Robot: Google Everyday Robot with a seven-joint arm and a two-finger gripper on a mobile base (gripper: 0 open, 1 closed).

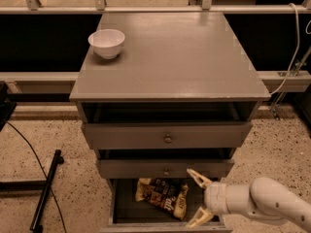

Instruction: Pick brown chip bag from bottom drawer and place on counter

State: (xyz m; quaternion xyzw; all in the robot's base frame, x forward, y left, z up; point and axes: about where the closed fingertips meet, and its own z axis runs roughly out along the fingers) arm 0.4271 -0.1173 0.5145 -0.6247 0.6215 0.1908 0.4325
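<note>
Gripper (198, 198) sits at the right side of the open bottom drawer (127, 210), fingers spread wide, holding nothing. Brown chip bag (163, 196) lies in the drawer just left of the gripper. Worktop (184, 62) is well above it, with a white bowl (106, 42) up and to the left.

Speckled tan floor (73, 198), dark recess behind a pale rail (146, 8) — black stand (46, 191) left, white cable (297, 38) right
</note>
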